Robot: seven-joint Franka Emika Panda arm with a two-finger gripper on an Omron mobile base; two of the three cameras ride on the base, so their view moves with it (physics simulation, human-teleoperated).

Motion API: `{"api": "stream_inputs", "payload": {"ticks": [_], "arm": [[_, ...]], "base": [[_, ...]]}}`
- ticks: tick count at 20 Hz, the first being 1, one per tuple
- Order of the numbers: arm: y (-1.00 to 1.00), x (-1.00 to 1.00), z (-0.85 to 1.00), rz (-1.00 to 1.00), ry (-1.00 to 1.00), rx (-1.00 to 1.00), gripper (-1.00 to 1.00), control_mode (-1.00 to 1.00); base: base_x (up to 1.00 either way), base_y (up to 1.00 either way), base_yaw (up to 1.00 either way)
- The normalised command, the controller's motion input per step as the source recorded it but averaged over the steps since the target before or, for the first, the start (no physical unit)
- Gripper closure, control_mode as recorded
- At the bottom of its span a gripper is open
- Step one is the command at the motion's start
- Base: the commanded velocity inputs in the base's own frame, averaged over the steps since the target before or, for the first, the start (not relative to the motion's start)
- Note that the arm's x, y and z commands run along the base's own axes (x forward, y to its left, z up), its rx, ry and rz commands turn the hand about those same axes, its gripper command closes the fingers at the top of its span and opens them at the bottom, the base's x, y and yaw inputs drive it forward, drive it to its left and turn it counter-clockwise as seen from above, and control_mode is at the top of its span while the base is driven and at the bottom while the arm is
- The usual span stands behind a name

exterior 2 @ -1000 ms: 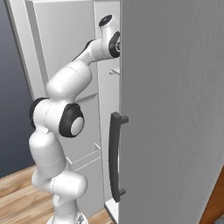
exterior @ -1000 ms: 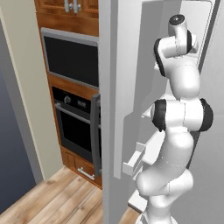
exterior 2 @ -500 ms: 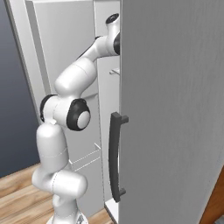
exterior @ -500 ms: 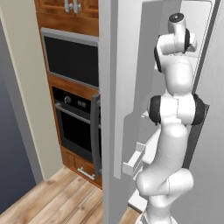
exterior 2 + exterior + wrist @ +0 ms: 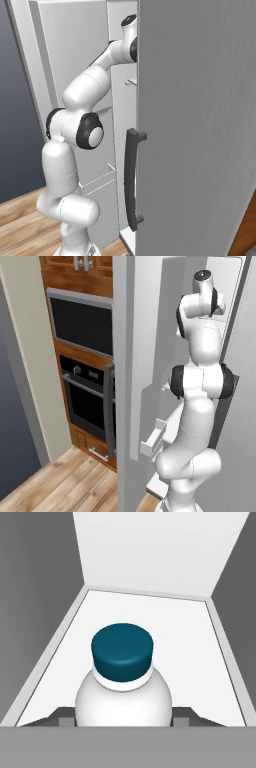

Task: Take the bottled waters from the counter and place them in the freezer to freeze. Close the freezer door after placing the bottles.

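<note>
A whitish bottled water (image 5: 123,684) with a dark blue cap stands upright between my gripper (image 5: 123,719) fingers, low over a white shelf floor (image 5: 200,642) inside the freezer. The gripper is shut on the bottle's body, with a dark fingertip (image 5: 64,716) at each side. My arm reaches high into the freezer (image 5: 227,286), its wrist (image 5: 202,278) at the opening. The freezer door (image 5: 147,356) stands open to the left of the arm, with white bins (image 5: 152,442) on its inner side. The counter is out of view.
A black-glass wall oven (image 5: 87,401) and microwave (image 5: 82,323) sit left of the open door. The neighbouring grey fridge door (image 5: 200,125) with a dark bar handle (image 5: 131,180) is close on the arm's right. The shelf walls (image 5: 45,572) close in on the bottle.
The arm has straightened a little and its wrist has pushed slightly deeper into the freezer. The grip on the bottle is unchanged.
</note>
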Motion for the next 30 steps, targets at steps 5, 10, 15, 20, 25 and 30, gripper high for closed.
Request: {"api": "stream_inputs", "payload": {"ticks": [5,10,15,20,25,30], "arm": [[0.00,0.00,-0.09,0.00,0.00,0.01,-1.00,-1.00],[0.03,0.00,-0.05,0.00,0.00,0.00,-1.00,-1.00],[0.00,0.00,0.00,0.00,0.00,0.00,-1.00,-1.00],[0.00,-0.01,0.00,0.00,-0.01,0.00,-1.00,-1.00],[0.15,-0.15,0.00,0.00,-0.09,-0.02,-1.00,-1.00],[0.28,-0.17,0.00,0.00,-0.14,-0.04,-1.00,-1.00]], "base": [[0.00,0.00,0.00],[0.00,0.00,0.00],[0.00,0.00,0.00],[0.00,0.00,0.00],[0.00,0.00,0.00],[0.00,0.00,0.00]]}}
